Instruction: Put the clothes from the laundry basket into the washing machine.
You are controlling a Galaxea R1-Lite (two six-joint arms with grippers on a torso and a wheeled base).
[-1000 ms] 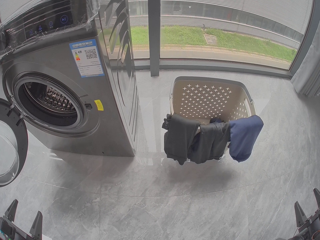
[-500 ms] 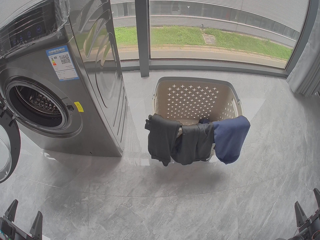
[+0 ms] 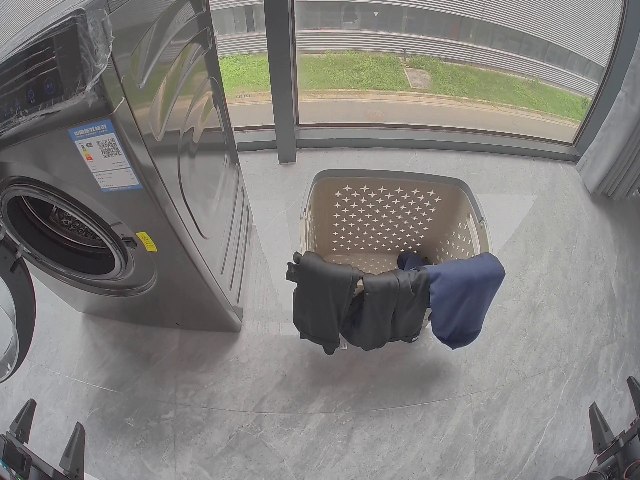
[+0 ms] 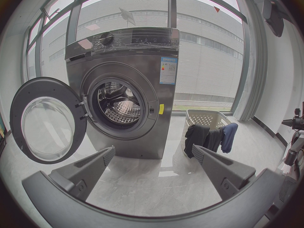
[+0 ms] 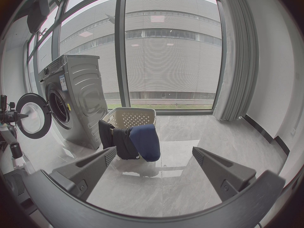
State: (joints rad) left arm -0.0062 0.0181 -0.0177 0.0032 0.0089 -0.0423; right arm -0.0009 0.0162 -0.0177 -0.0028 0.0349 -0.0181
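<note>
A beige laundry basket (image 3: 393, 215) stands on the floor by the window. Over its near rim hang two dark grey garments (image 3: 360, 305) and a navy blue garment (image 3: 463, 295). To its left stands the grey washing machine (image 3: 133, 168) with its round door (image 4: 47, 121) swung open and the drum (image 4: 118, 103) bare. My left gripper (image 3: 48, 435) is open at the bottom left corner, far from the basket. At the bottom right corner my right gripper (image 3: 617, 415) is open too. The basket (image 5: 133, 117) and clothes (image 5: 131, 140) lie ahead of the right gripper (image 5: 152, 155), and nothing is between either gripper's fingers.
Floor-to-ceiling windows (image 3: 433, 48) run behind the basket, with a grey curtain (image 3: 617, 148) at the right. Bare grey tiled floor (image 3: 333, 408) lies between me and the basket. The open machine door (image 3: 10, 315) juts out at the far left.
The whole head view has shifted: the washing machine and basket slid leftward and a little lower in the picture, so the camera moved. Both grippers stay in the same corners.
</note>
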